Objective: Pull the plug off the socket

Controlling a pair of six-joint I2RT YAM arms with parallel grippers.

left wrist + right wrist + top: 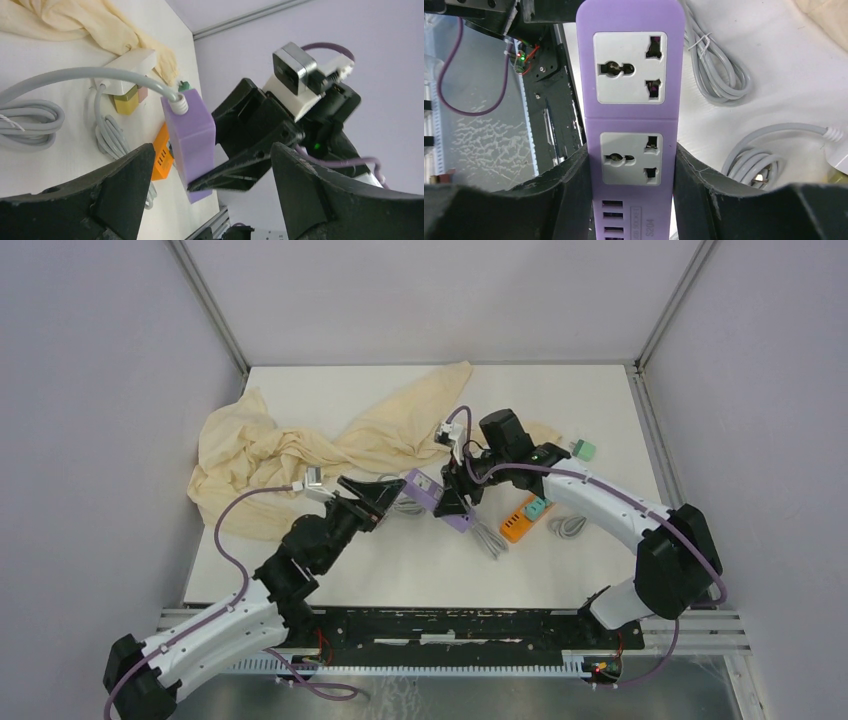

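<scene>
Right wrist, right claw (630, 170) clamps purple strip (630, 112), two sockets (629, 67), perhaps three USB slots (615, 217), left claw (212, 155) apart

**Top view:** fixed, high and behind the arm bases. It looks down and forward over the whole table (400, 565) from far off.

**Left wrist view:** low and close, tilted, facing rightward across the table.

**Right wrist view:** very close, looking along the strip (629, 125) toward the table's left side.

**Overlap:** all three views show the strip. The top and left wrist views also share the cloth (270, 455).
</scene>
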